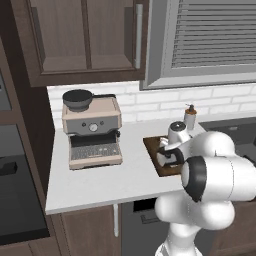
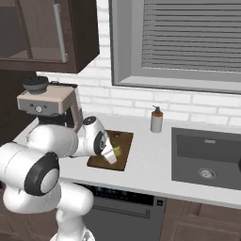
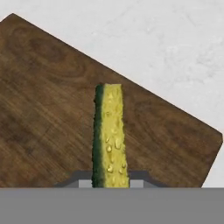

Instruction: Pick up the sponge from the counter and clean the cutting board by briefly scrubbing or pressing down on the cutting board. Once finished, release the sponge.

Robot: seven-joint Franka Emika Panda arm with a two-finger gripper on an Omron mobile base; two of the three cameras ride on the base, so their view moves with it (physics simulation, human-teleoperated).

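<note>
The yellow-green sponge (image 3: 109,135), with its dark green scrub layer on the left side, stands on edge between my fingers. My gripper (image 3: 110,177) is shut on it, directly over the dark brown cutting board (image 3: 52,109). In the right base view the sponge (image 2: 116,150) shows at the hand's tip, low over the cutting board (image 2: 124,140). From the left base view the gripper (image 1: 172,157) hangs over the cutting board (image 1: 151,146), and the hand hides the sponge. I cannot tell whether the sponge touches the board. White counter (image 3: 175,43) lies around the board.
A coffee machine (image 1: 92,132) stands on the counter left of the board. A soap dispenser (image 2: 156,121) is behind the board by the wall, and the dark sink (image 2: 207,157) lies to the right. Wall cabinets (image 1: 85,40) hang above.
</note>
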